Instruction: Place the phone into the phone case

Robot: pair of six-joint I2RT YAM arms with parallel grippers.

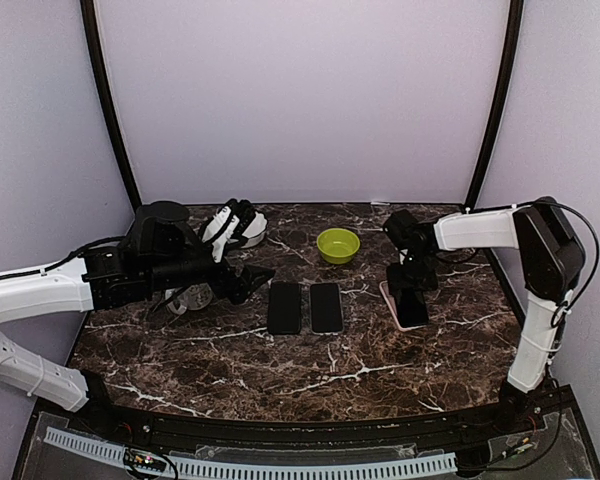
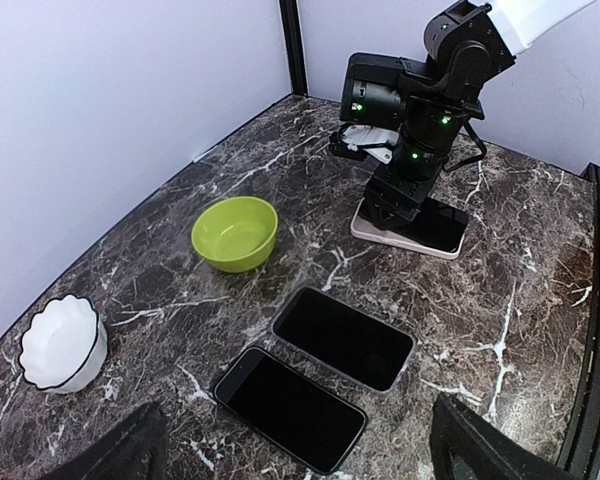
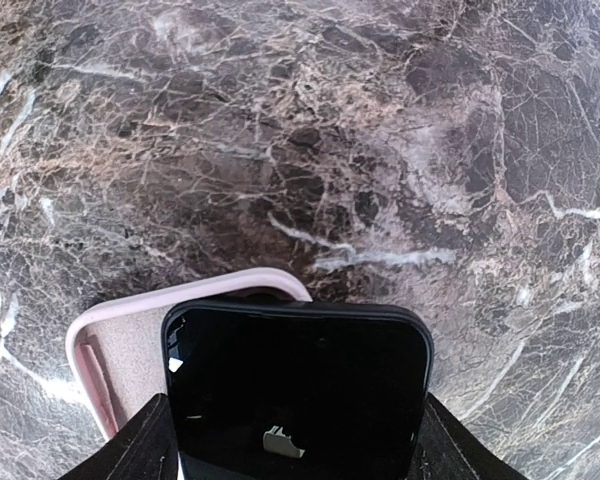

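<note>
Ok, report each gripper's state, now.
Left gripper: open, empty.
Right gripper: grips the phone over the phone case.

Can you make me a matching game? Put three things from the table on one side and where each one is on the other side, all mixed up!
Things:
1. lime-green round bowl
2. white scalloped bowl
3. pale pink phone case

Places:
A. on the right, beneath a black phone
B. at the back, left of the green bowl
C. just behind the two black phones lying side by side

Pairs: 1-C, 2-B, 3-A
</note>
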